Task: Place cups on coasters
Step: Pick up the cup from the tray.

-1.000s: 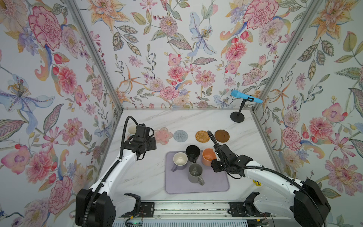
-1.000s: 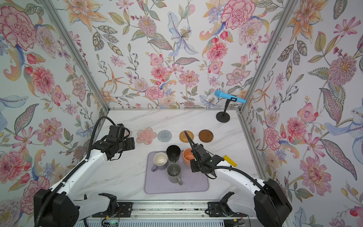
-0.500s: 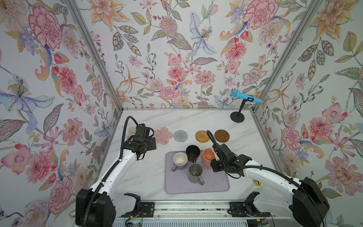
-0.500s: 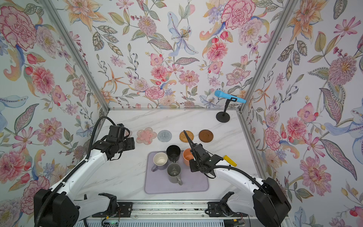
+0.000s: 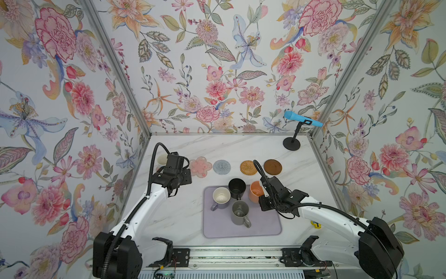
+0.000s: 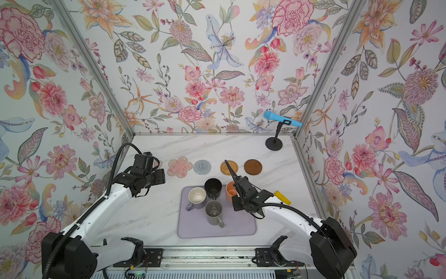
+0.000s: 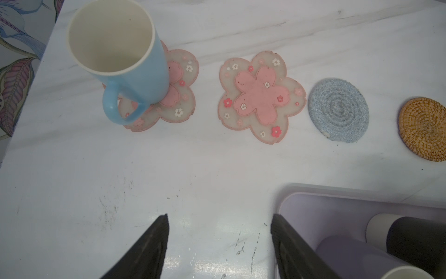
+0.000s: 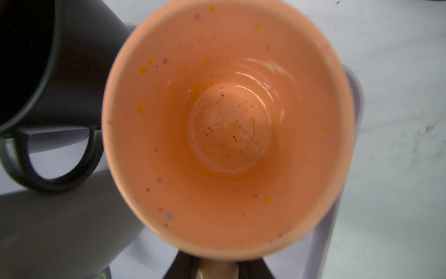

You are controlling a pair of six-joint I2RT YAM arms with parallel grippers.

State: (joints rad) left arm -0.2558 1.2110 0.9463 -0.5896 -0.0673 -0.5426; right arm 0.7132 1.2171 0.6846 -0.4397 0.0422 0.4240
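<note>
Left wrist view first: light blue ceramic mug, cream inside, upright on a translucent pink flower-shaped coaster at the wall end of the coaster row. Barely visible from up top, just a sliver of cream rim behind the left arm. Next along: second pink flower coaster, grey ringed disc coaster, woven tan disc coaster, all three bare. Also in there, left gripper spread wide over white marble tabletop, nothing between the fingers.

Tally across all views: five mugs, five coasters, one mat, one stand. Fifth one, a dark brown wooden disc coaster, bare, last in the row, showing only in both top views. Four mugs bunched mouths-up on the large lilac rectangular mat: purple-grey mug with cream inside, black mug, grey mug, peach-orange mug at the mat's far right corner. Black round stand with a blue wand-like thing off in the back right corner.

Right wrist view: straight down into the peach-orange mug, coloured speckles all over the inside, not readable from up top. Plus right gripper clamped on that mug's handle, one dark finger each side. Can't tell whether lifted or resting on the mat.
</note>
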